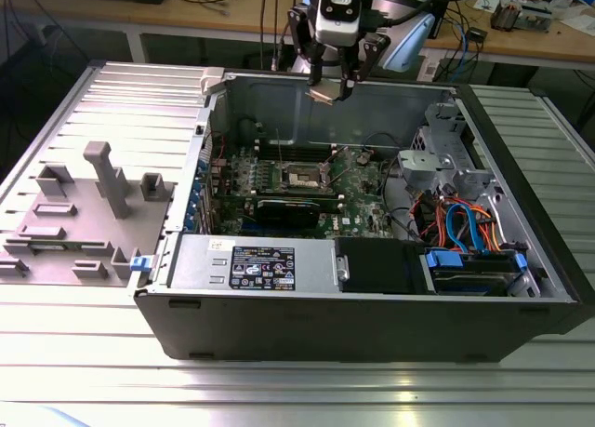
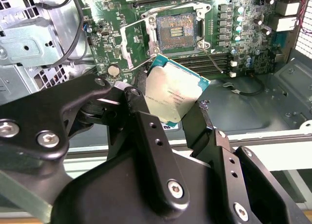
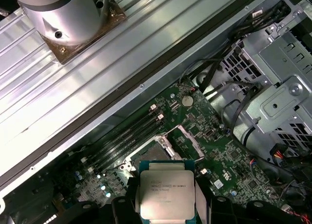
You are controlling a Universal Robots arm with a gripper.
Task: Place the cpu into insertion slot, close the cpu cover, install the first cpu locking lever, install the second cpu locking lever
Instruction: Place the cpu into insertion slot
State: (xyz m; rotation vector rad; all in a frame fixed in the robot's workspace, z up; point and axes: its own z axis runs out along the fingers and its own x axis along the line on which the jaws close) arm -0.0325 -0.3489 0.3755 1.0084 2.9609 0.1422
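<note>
Ribbed metal table (image 1: 84,353) bearing an open computer case (image 1: 372,334), exterior view, gripper (image 1: 330,92) raised over the case clamping the cpu (image 1: 327,94), insertion slot (image 1: 305,178) well below, second wrist view, cpu (image 2: 175,97) tilted between black fingers (image 2: 196,121), first wrist view, slot (image 3: 151,155) just beyond the held cpu (image 3: 165,192)

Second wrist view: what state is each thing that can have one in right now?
tool: shut on the cpu, above the motherboard
cpu: held by its edges, not yet in the slot
insertion slot: empty, contacts exposed
cpu cover: swung open
computer case: lying on its side, open
</note>
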